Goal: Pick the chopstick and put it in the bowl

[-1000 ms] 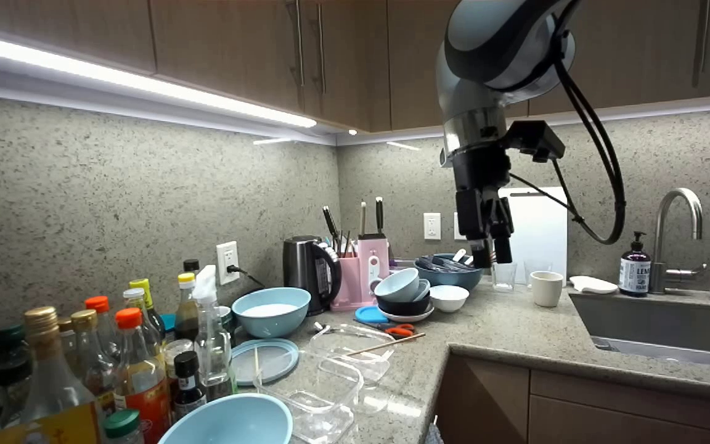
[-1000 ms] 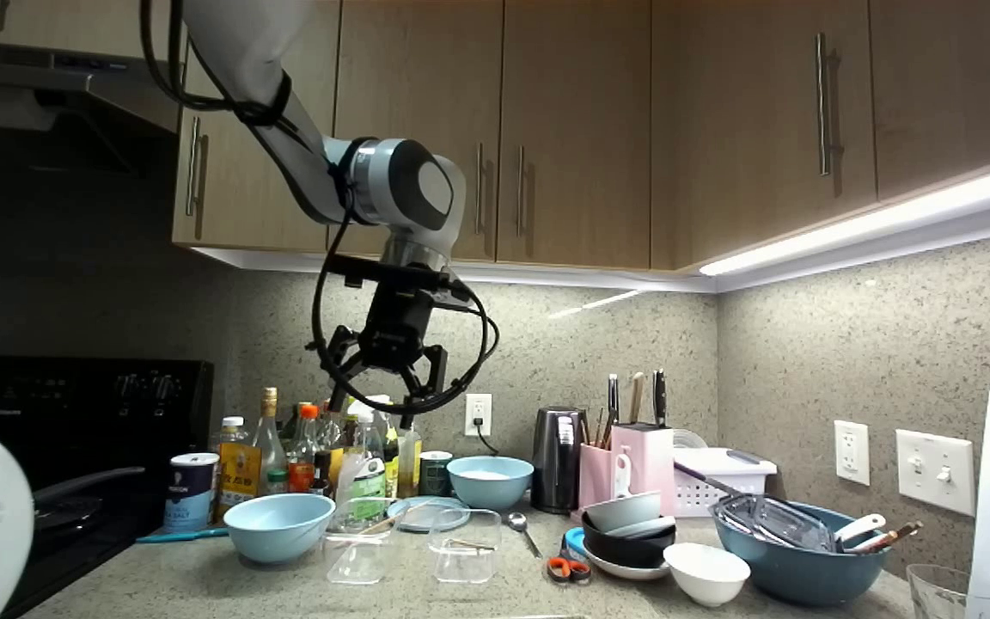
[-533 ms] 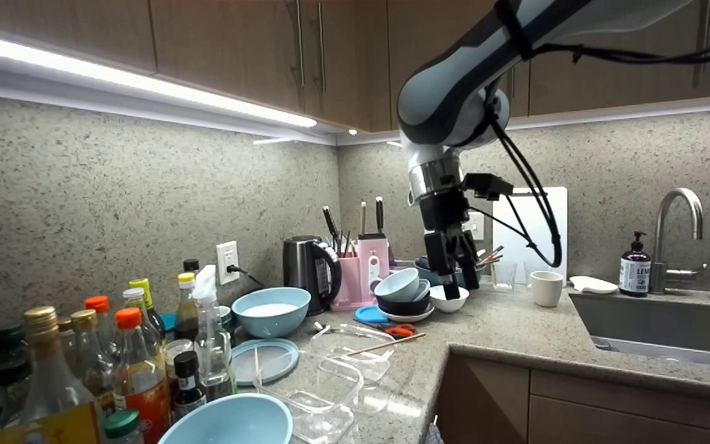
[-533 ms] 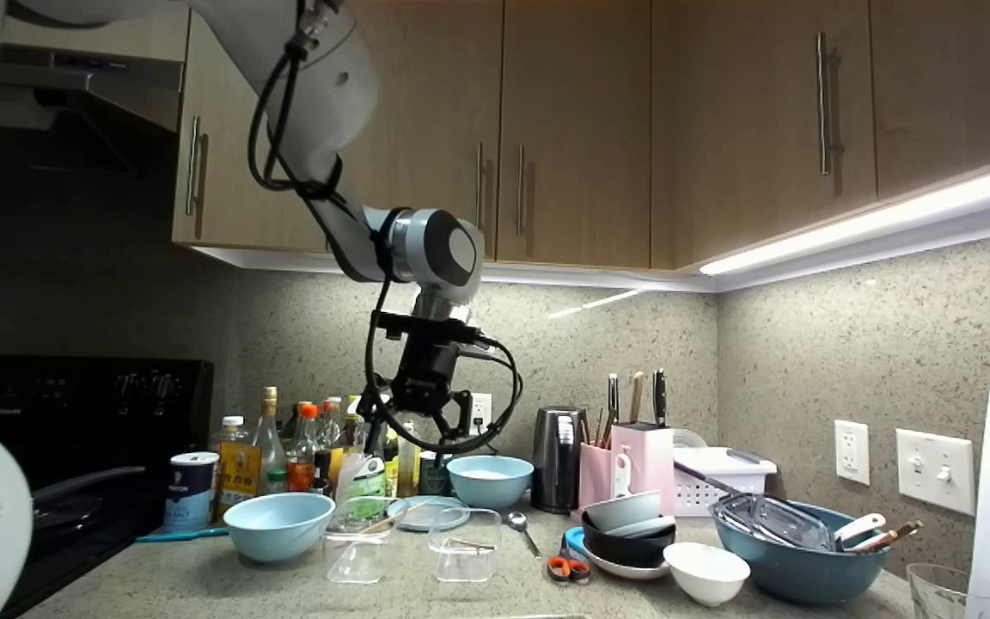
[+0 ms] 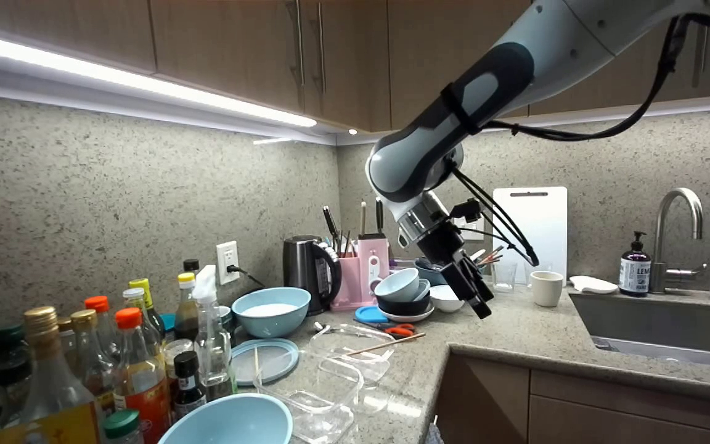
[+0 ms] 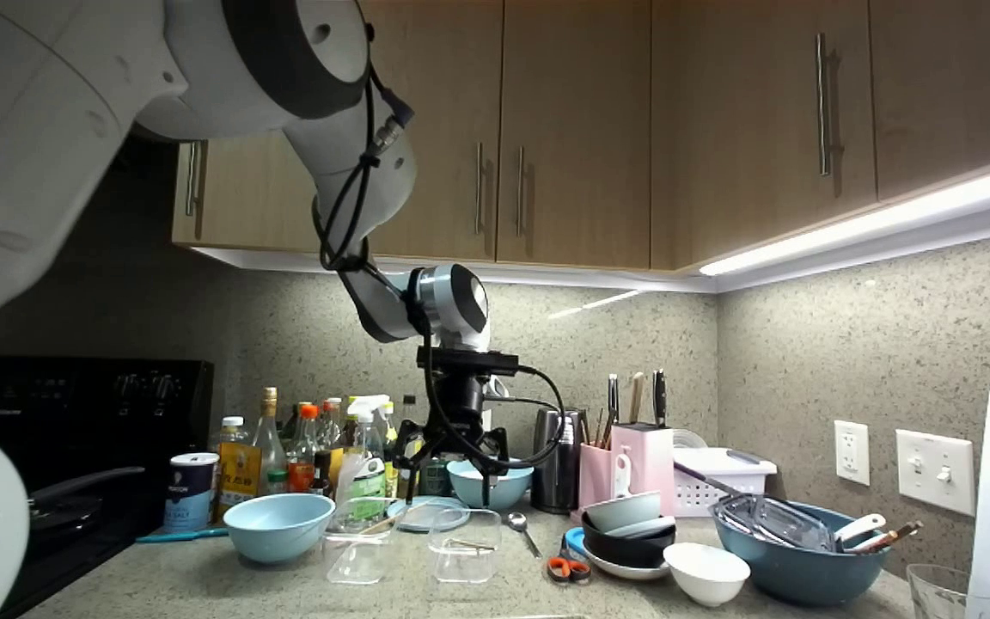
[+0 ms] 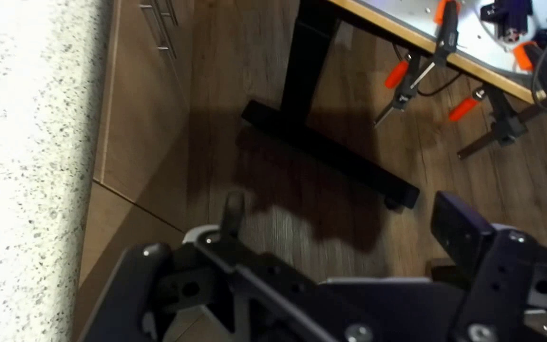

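While fingers [image 7: 461, 232] gape wide, gripping nothing | light-blue bowl [image 5: 228, 422]: cropped (bottom edge, in an exterior view)

In an exterior view I have the bowl [image 6: 278, 537] on the left of the counter [image 6: 229, 593], bottles [image 6: 302, 456] on its far side, two containers [image 6: 464, 567] to its right with a chopstick [image 6: 395, 517] at each, then scissors [image 6: 569, 561]; farther right, stacked bowls [image 6: 628, 545] and, beyond those, a knife block [image 6: 648, 468] right of the kettle [image 6: 554, 481].
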Motion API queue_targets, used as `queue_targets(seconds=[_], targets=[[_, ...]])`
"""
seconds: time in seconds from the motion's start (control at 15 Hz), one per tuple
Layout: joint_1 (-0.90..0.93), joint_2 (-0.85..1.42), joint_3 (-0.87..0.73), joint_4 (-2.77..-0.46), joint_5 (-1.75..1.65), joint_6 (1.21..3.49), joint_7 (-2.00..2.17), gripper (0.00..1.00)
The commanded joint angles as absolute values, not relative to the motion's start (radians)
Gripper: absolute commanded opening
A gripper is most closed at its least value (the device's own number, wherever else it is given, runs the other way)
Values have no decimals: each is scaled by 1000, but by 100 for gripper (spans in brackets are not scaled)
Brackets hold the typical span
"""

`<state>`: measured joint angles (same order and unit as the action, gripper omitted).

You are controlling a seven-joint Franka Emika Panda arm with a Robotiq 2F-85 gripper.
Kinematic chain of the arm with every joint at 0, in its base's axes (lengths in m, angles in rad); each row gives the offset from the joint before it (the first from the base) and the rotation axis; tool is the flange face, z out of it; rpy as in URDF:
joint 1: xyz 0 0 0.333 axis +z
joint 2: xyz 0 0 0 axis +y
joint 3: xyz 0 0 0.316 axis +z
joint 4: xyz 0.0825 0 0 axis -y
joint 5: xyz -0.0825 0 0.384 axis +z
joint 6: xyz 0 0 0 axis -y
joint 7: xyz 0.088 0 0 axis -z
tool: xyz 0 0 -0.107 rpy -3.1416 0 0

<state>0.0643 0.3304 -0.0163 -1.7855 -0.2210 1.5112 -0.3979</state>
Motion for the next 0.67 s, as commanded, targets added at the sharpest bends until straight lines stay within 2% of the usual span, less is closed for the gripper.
queue_targets(seconds=[0.0,0.4,0.6], targets=[[41,401,17,-1700,-315,1425,-508,100],[34,398,33,-1724,-285,1481,-457,100],[42,466,60,-1671,-226,1544,-432,100]])
